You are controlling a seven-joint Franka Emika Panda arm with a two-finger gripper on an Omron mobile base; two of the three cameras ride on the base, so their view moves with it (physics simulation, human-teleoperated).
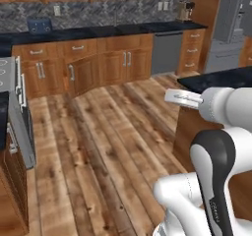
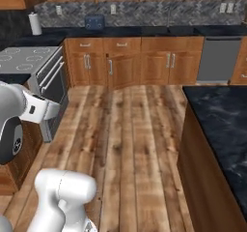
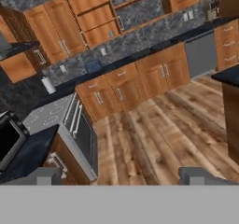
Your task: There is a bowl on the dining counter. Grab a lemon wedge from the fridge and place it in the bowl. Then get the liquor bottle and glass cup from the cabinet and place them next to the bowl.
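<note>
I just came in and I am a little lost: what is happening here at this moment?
The robot arm stands on the wooden kitchen floor beside the dining counter, handling nothing. Its gripper is open and empty, facing the stove and lower cabinets. The fridge stands open in the far corner.

I found nothing I could read. The only lettering I saw was a small pale mark on the dark joint cover of the arm (image 1: 219,208) in the left base view, and it was too blurred and small for me to make out. The cabinet fronts, the appliances and the black stone surface (image 2: 222,115) carried no label, number or sign that I could pick out.
</note>
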